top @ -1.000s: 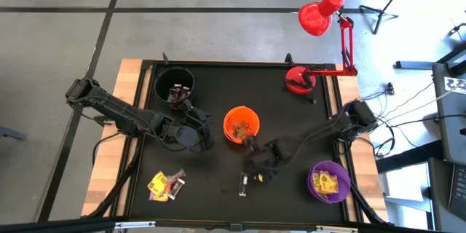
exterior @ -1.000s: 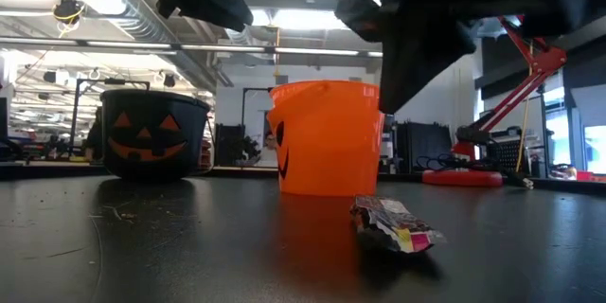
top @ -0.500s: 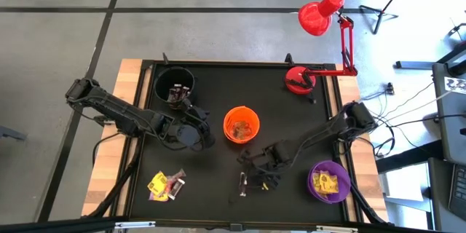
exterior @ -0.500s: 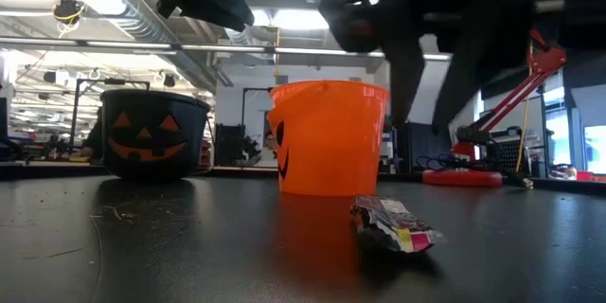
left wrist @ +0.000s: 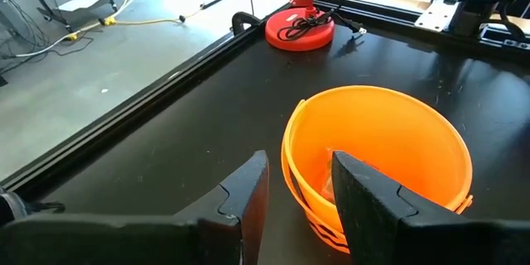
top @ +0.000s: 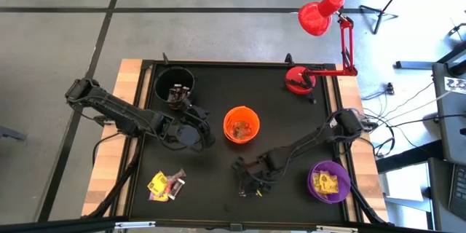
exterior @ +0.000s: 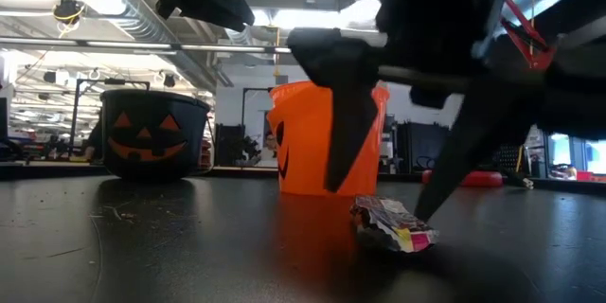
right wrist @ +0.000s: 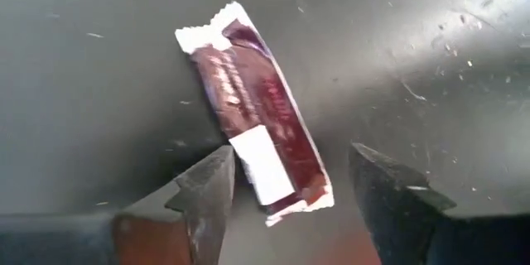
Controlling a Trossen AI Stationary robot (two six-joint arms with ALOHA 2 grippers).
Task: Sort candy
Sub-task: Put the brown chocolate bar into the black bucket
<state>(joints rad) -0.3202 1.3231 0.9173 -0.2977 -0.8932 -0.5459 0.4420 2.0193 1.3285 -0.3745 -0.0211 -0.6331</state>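
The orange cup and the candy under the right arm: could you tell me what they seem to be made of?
The orange cup looks like moulded plastic: smooth, evenly coloured, thin walls with a soft sheen. The candy seems wrapped in glossy plastic film or foil, dark maroon with white crimped ends and a white patch; which of the two is uncertain.

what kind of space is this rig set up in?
Likely a robotics lab or workshop. The low view shows exposed ceiling ducts and strip lights; the high view shows a bare concrete floor, a black-topped table with a clamped red desk lamp, and loose cables.
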